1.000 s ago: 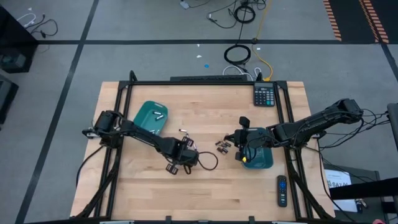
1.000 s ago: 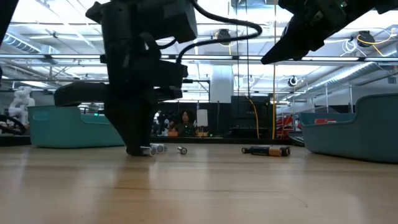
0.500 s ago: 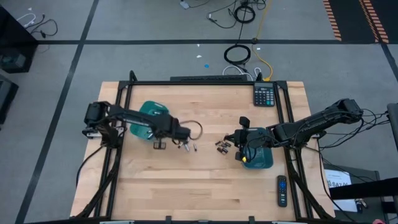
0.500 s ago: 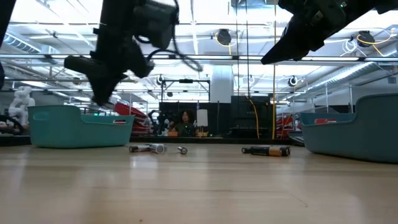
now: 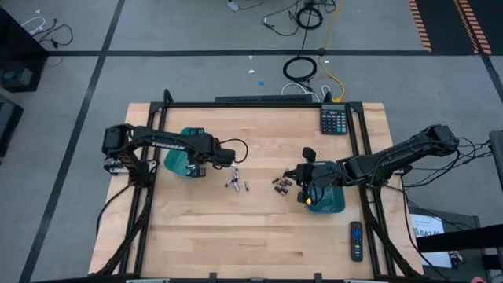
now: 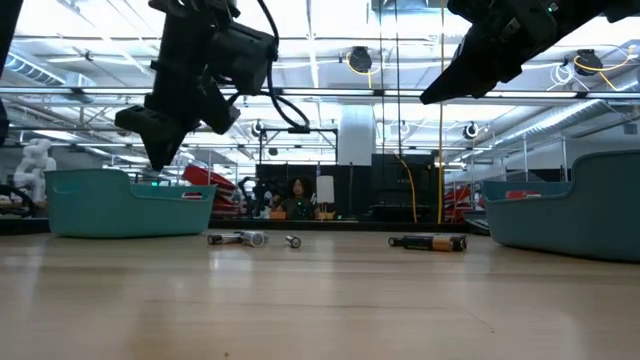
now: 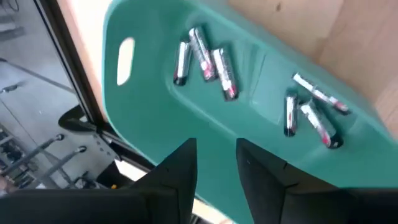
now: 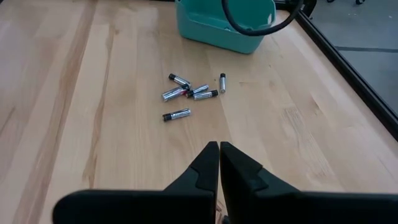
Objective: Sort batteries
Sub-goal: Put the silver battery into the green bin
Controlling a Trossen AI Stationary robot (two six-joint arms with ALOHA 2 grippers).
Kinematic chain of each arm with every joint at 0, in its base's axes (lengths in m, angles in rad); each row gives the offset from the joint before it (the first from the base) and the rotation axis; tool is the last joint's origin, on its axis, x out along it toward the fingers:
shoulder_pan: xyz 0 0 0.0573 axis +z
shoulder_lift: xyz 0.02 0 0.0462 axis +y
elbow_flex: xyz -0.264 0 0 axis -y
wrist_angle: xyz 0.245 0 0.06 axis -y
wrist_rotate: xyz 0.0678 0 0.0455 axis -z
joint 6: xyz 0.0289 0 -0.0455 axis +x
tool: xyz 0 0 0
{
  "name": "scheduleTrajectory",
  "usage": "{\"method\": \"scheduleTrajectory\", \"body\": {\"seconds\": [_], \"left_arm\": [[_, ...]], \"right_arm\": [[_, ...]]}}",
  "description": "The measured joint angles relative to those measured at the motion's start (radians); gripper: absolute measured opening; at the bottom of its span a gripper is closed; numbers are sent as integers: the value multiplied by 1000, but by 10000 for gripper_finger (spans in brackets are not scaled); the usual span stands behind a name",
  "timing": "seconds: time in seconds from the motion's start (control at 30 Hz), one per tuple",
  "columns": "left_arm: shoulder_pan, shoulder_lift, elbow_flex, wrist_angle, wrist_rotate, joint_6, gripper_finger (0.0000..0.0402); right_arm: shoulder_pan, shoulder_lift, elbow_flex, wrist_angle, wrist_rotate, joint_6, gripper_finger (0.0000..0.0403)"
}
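My left gripper (image 5: 192, 167) (image 7: 216, 168) hovers open over the left teal tray (image 5: 174, 157) (image 7: 155, 112). Several silvery batteries (image 7: 202, 53) lie on the tray's floor in two clusters. In the low view this gripper (image 6: 160, 145) hangs just above the tray's rim (image 6: 130, 195). My right gripper (image 5: 303, 189) (image 8: 219, 152) is shut and raised at the far-left corner of the right teal tray (image 5: 334, 201). Loose silvery batteries (image 5: 236, 183) (image 8: 186, 93) and dark batteries (image 5: 281, 184) (image 6: 430, 241) lie on the wood between the trays.
A black calculator (image 5: 334, 120) sits at the far right corner and a black remote (image 5: 356, 240) lies near the right edge. A black metal frame (image 5: 259, 104) borders the table. Bare wood stretches along the near side.
My left gripper has risen from the loose silvery batteries at the table's middle and swung toward the far left, ending over the left teal tray. The batteries on the wood lie as before.
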Motion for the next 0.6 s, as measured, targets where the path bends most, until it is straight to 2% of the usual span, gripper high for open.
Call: {"method": "scheduleTrajectory", "body": {"seconds": [0.07,0.17,0.27,0.4,0.6], "left_arm": [[0,-1,0,55,52,0,124],[-14,-1,0,202,229,17,125],[-44,-1,0,358,343,19,125],[-84,-1,0,470,362,17,126],[-123,40,0,535,383,-57,126]], "right_arm": [[0,0,0,0,0,-3,6],[0,0,0,0,0,-6,6],[0,0,0,0,0,-7,6],[0,0,0,0,0,-7,6],[0,0,0,0,0,-11,6]]}}
